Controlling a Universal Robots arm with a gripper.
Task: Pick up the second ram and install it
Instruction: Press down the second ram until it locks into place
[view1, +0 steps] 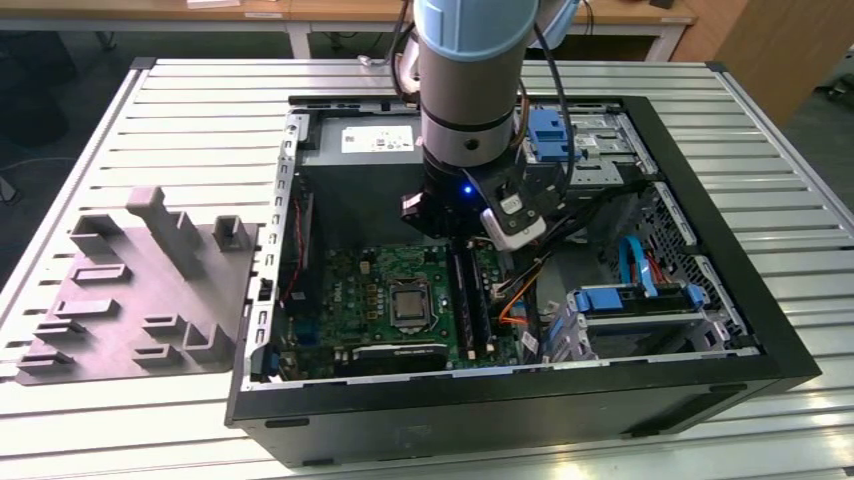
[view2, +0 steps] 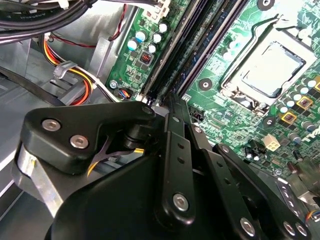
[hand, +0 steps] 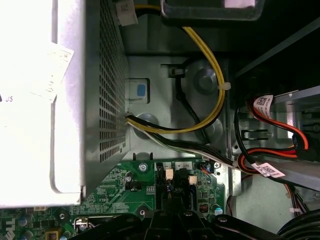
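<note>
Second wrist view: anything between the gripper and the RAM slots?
Nothing visible. The gripper sits right at one end of the memory slots, and no cable crosses them. The orange and yellow wires lie off beside the board. The second ram cannot be told from the slots.

- Open computer case (view1: 787, 350): the top lies free for entry.
- Power supply (hand: 75, 100) walls one side of the motherboard (view2: 235, 30) (yellow cables (hand: 210, 60) loop beside it).
- Blue drive cage (view1: 641, 300) crowds the exterior view's right.
- Grey fixture (view1: 134, 290) occupies the worktop (view1: 747, 100) outside.
</note>
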